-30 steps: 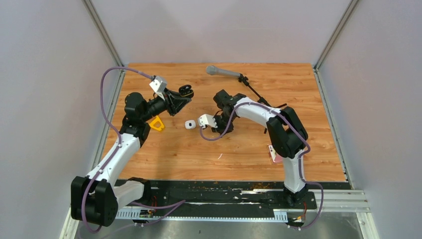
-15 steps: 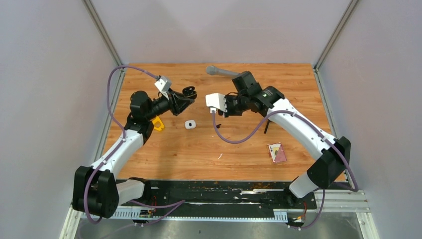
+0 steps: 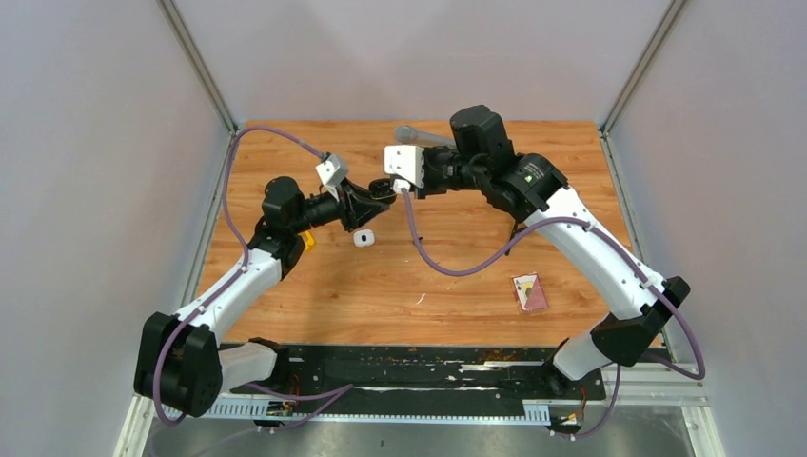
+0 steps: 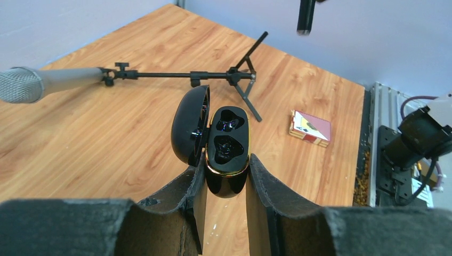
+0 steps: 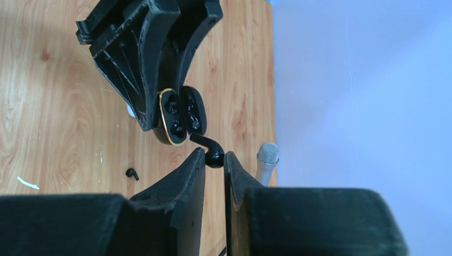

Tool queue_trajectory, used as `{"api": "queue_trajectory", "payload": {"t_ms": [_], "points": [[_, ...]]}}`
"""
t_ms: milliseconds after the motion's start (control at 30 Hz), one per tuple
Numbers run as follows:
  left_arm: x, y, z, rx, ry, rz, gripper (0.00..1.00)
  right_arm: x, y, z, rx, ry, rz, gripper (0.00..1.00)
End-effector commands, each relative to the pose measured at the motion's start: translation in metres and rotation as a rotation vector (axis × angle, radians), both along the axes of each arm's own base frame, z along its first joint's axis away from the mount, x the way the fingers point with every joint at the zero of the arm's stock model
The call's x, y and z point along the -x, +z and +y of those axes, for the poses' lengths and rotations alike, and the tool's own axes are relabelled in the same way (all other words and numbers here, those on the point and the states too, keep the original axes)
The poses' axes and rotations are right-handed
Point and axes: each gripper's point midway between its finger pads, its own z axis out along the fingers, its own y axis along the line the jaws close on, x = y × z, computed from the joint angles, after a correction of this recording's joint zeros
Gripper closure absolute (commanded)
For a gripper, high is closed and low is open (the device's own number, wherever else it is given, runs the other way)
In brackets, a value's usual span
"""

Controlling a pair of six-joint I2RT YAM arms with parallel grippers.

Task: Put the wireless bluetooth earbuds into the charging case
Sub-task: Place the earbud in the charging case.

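My left gripper [image 4: 226,178] is shut on the lower body of a black, gold-rimmed charging case [image 4: 228,141]. It holds the case above the table with the lid [image 4: 190,125] swung open, and both wells look dark. My right gripper [image 5: 214,156] is shut on the head of a black earbud [image 5: 212,152]. The stem points at the case [image 5: 178,120], with its tip still short of the rim. A second black earbud [image 5: 131,174] lies on the wood. From above, the left gripper [image 3: 374,198] and right gripper [image 3: 392,190] meet mid-table at the back.
A small white case [image 3: 363,238] sits on the table below the grippers, with a yellow piece [image 3: 306,238] by the left arm. A microphone [image 3: 419,136] on its tripod stand [image 4: 234,80] lies along the back. A card box [image 3: 530,291] rests front right. A white sliver [image 3: 420,299] lies near the front.
The right arm rose from the table and swung back-left, carrying the black earbud toward the case. The left arm moved the open case rightward to meet it.
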Motion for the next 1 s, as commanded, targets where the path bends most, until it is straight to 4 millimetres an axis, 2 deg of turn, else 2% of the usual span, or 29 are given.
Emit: {"api": "queue_trajectory", "payload": {"t_ms": [0,367,633,967], "points": [[0.011,0.013,-0.008,-0.008,-0.074,-0.091,1.0,0.006,0.0,0.012,0.035,0.028,-0.045,1.0],[0.027,0.022,-0.018,-0.007,-0.155,-0.142,1.0,0.016,-0.013,0.024,0.13,0.087,-0.117,1.0],[0.029,0.029,-0.019,0.01,-0.156,-0.15,1.0,0.018,-0.026,0.029,0.18,0.119,-0.137,0.99],[0.029,0.036,-0.019,0.028,-0.151,-0.161,1.0,0.017,-0.033,0.035,0.188,0.122,-0.142,0.99]]}}
